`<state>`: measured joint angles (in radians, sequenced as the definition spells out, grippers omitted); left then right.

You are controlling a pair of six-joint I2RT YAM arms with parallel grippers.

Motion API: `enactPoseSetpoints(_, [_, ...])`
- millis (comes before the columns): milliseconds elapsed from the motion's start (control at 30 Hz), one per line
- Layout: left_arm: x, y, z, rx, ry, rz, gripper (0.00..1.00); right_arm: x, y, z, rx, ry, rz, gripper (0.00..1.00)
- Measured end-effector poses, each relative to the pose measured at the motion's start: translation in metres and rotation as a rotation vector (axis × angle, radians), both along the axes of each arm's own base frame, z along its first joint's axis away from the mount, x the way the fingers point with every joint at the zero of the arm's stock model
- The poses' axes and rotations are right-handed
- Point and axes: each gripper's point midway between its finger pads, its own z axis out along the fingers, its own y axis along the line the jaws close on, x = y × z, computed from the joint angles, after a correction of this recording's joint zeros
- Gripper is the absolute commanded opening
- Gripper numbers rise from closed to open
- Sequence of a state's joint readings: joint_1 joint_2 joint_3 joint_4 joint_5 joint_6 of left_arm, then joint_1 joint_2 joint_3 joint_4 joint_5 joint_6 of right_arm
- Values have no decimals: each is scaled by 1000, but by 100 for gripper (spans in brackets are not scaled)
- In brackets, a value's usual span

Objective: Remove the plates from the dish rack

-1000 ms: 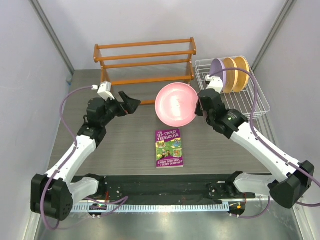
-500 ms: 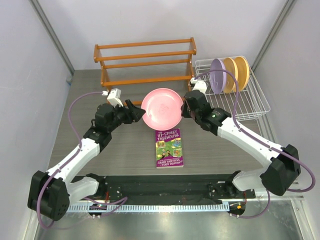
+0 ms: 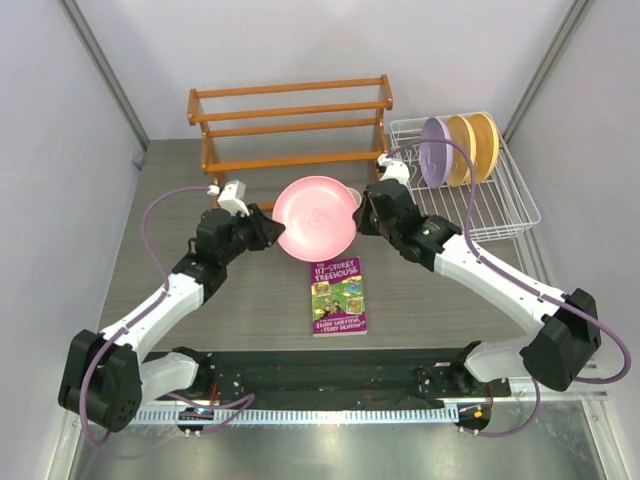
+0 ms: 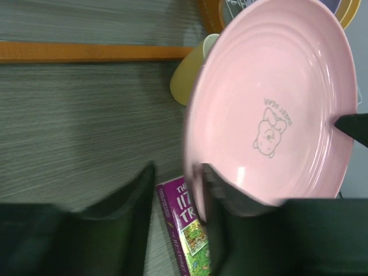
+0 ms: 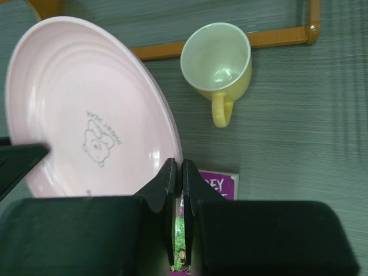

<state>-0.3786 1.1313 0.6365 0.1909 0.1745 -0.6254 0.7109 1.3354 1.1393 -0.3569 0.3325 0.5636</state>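
Observation:
My right gripper (image 3: 362, 215) is shut on the right rim of the pink plate (image 3: 315, 217), holding it tilted above the table's middle. The right wrist view has that rim pinched between the jaws of the right gripper (image 5: 177, 167), with the pink plate (image 5: 86, 109) spreading left. My left gripper (image 3: 272, 232) straddles the opposite rim. In the left wrist view the jaws of the left gripper (image 4: 178, 172) stand narrowly open, with a gap left beside the pink plate (image 4: 276, 103). A lilac plate (image 3: 434, 150) and two orange-tan plates (image 3: 470, 145) stand upright in the white dish rack (image 3: 510, 200).
A yellow mug (image 5: 221, 60) stands on the table under the plate's far edge, close to the orange wooden shelf (image 3: 290, 125). A purple book (image 3: 337, 296) lies flat just below the plate. Grey walls close in the table on both sides.
The right arm carried the pink plate leftward, away from the rack. The left gripper swung right to meet it, and its jaws narrowed around the plate's left rim.

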Motion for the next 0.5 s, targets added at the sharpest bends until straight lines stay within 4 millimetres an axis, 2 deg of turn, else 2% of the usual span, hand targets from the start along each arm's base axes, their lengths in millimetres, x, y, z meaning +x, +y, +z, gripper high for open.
enactPoseSetpoints(67, [1,-1,-3,3,4,-1,0,-2,3,0,11,4,10,1])
enactPoseSetpoints(133, [2,-1,-5,2,10,8,0,-3,4,-1,11,8,15,3])
enactPoseSetpoints(233, [6,0,1,-17,-3,35,0,-5,5,-3,6,18,21,33])
enactPoseSetpoints(300, [8,5,0,3,-7,61,0,-4,4,-2,5,11,13,41])
enactPoseSetpoints(367, [7,15,-11,57,16,102,0,-1,1,2,-6,-7,-5,54])
enactPoseSetpoints(500, [0,42,-32,169,85,196,0,7,-17,10,-77,-54,-71,57])
